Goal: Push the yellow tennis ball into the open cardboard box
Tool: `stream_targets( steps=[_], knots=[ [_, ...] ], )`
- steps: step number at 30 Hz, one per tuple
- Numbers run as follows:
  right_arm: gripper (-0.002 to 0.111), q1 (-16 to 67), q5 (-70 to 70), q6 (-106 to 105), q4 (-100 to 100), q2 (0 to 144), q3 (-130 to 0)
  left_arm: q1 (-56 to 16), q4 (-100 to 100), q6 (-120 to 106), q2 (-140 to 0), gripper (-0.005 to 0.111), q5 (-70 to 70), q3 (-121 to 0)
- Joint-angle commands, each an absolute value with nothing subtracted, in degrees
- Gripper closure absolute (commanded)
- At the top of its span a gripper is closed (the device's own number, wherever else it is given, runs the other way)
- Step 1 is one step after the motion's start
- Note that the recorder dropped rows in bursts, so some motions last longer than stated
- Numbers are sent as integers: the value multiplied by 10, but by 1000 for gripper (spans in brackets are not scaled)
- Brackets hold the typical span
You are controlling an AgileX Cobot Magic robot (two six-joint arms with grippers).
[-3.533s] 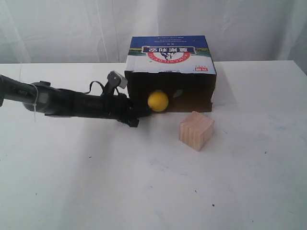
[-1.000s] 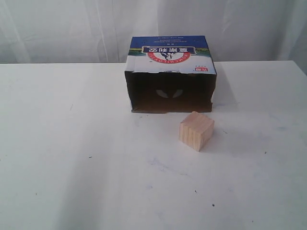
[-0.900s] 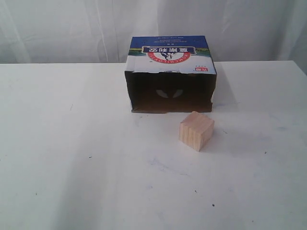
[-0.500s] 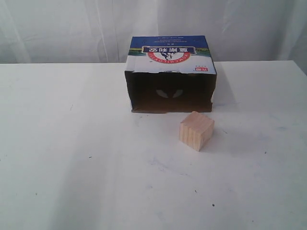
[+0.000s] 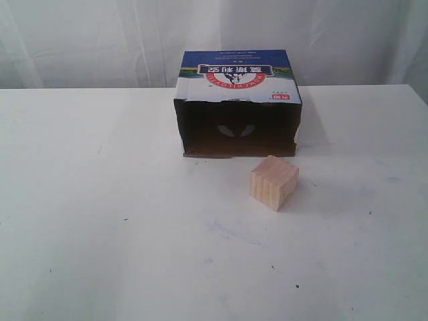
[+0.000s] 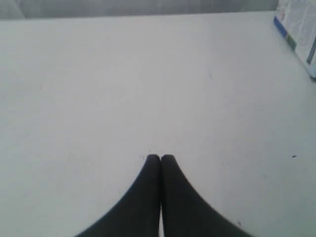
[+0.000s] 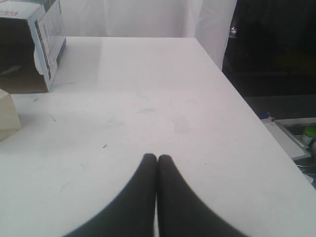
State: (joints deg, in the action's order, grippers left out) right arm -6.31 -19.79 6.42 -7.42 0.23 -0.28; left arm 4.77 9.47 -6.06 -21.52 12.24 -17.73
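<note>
The open cardboard box (image 5: 237, 90) stands at the back middle of the white table, its dark opening (image 5: 237, 130) facing the camera with two oval holes showing inside. The yellow tennis ball is hidden; no view shows it. A corner of the box (image 6: 298, 29) shows in the left wrist view and its side (image 7: 47, 34) in the right wrist view. My left gripper (image 6: 160, 158) is shut with nothing in it, over bare table. My right gripper (image 7: 157, 158) is also shut and holds nothing. Neither arm appears in the exterior view.
A pale wooden cube (image 5: 273, 182) sits just in front of the box's right part; its edge (image 7: 7, 116) shows in the right wrist view. The table's right edge (image 7: 242, 106) drops off to a dark area with clutter beyond.
3.5 s ago the left arm reached to the box mouth with the ball at its opening. Since 1.0 s ago the arm is out of the exterior view, the ball unseen, nothing moving there.
</note>
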Motion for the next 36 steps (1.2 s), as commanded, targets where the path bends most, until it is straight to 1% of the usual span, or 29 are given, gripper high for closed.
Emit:
stream_targets(
  steps=[1,2,3,5,7,9,11,14,19,22,26,36],
  knots=[
    [108,-63,-196,63,-73,0,0,52,84,-8,-141,107,-45,-24],
    [108,-63,-196,63,-73,0,0,52,84,-8,-125,107,-69,0],
    [108,-63,-196,63,-73,0,0,52,84,-4,-103,107,-90,0],
    [108,-63,-196,63,-73,0,0,52,84,0,-68,107,5,0],
    [108,-63,-196,63,-73,0,0,52,84,11,-39,107,56,0],
    [108,-63,-196,63,-73,0,0,52,84,22,-4,107,155,0],
    [108,-63,-196,63,-73,0,0,52,81,22,0,107,204,0],
    [108,-63,-196,63,-73,0,0,52,81,24,0,107,207,0],
    [108,-63,-196,63,-73,0,0,50,84,95,0,107,207,0],
    [108,-63,-196,63,-73,0,0,50,80,71,0,107,215,0],
    [108,-63,-196,63,-73,0,0,50,119,-30,0,107,219,0],
    [108,-63,-196,63,-73,0,0,50,120,-33,0,107,218,0]
  ],
)
